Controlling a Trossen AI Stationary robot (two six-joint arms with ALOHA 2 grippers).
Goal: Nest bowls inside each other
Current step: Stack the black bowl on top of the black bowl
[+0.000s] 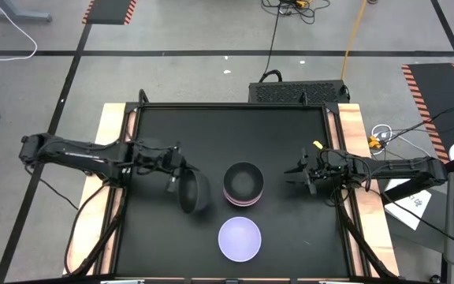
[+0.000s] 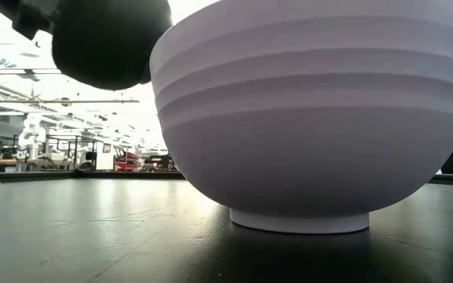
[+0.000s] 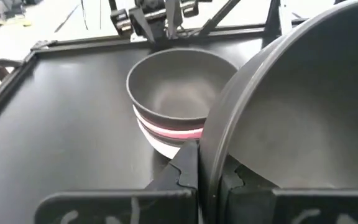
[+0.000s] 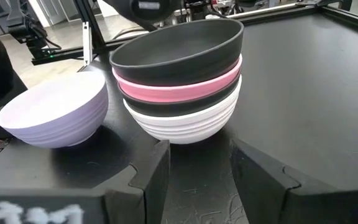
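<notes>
Step in hand: you are carrying a black bowl (image 1: 195, 192) in the left gripper (image 1: 176, 180), tipped on its side, just beside the stack (image 1: 243, 185) near the middle of the table (image 1: 290, 237) — judging by that, this is the transport leg of one more nesting.

Stack: it is sitting four deep in the right wrist view — black bowl on top (image 4: 178, 42), pink bowl (image 4: 182, 87) under it, a dark one below that, white bowl (image 4: 185, 122) at the bottom.

Lavender bowl: the lavender bowl (image 1: 239, 239) is standing alone toward the table's near edge, upright and apart from the stack, not yet nested.

Left fingers: they are clamped together on the rim of the carried bowl — one finger (image 3: 185, 171) outside the wall, the other inside.

Right fingers: the right gripper (image 1: 302, 175) is waiting near the table's right edge, pointing at the stack, its fingers (image 4: 151, 171) standing apart and holding nothing.

Next move: you are likely needing to level the carried bowl mouth-up, centre it over the top black bowl, lower it in, then release.

Risk: coming in tilted, the rim could catch the stack and shove it sideways.
</notes>
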